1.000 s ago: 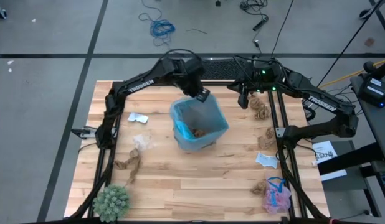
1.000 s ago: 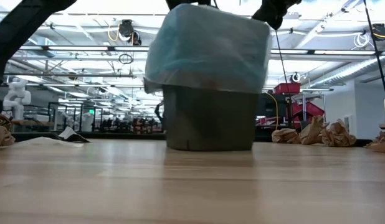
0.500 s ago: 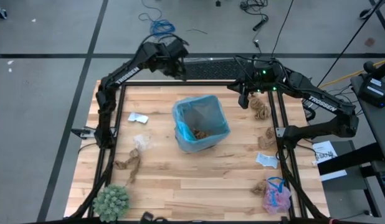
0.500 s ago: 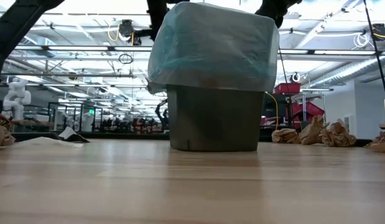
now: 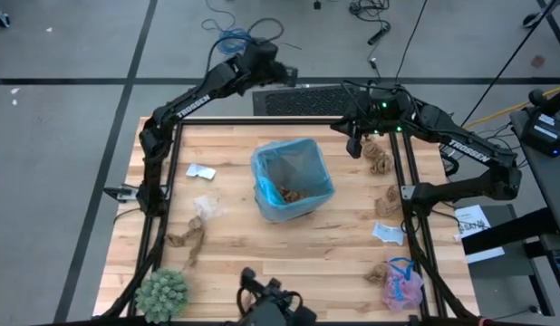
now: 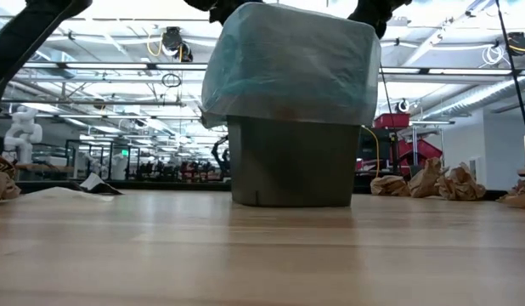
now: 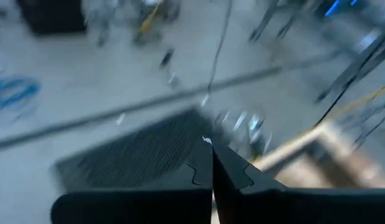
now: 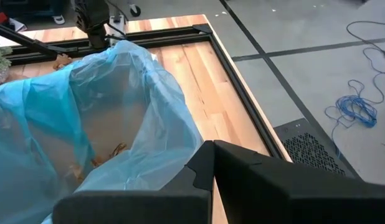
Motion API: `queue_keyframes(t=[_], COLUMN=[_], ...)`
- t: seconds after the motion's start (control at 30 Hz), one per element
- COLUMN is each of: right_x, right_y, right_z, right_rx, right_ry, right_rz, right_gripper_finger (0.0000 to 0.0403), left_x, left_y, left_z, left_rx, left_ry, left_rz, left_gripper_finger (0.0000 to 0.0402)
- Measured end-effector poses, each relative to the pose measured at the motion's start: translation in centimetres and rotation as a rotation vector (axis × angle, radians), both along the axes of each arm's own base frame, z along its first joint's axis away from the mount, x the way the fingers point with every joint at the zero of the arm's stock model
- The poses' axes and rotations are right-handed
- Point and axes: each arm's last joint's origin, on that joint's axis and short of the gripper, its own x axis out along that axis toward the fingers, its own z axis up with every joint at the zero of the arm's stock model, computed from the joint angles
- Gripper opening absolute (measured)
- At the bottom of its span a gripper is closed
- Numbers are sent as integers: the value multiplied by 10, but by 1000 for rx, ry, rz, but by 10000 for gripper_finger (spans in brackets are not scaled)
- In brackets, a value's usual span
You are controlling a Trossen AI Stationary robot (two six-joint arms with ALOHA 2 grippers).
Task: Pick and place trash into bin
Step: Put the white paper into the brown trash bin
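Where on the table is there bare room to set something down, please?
The widest bare wood lies in front of the bin, between the brown wad and the white scrap. The right edge is crowded: brown wads, the pink mesh puff. The left side holds white bits and the plant.

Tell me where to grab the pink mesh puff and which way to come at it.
Grip the pink mesh puff across its soft middle, coming straight down from above. It lies loose on the table's near right corner, and its blue string looks too thin to pinch reliably.
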Motion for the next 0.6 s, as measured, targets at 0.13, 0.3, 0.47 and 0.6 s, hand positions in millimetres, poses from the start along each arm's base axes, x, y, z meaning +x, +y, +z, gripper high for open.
queue_keyframes(t=[0.13, 0.3, 0.47, 0.6], right_x=[0, 0, 0, 0], right_y=[0, 0, 0, 0], right_z=[0, 0, 0, 0], right_rx=[2, 2, -1, -5], right_ry=[0, 0, 2, 3], right_rz=[-2, -2, -2, 2], right_gripper_finger=[0, 0, 0, 0], left_x=[13, 16, -8, -34], left_y=[-9, -45, -89, -120], left_z=[17, 47, 83, 112], left_rx=[78, 167, 253, 335], left_ry=[-160, -257, -243, -247], left_rz=[-146, -427, -539, -527], left_gripper_finger=[0, 0, 0, 0])
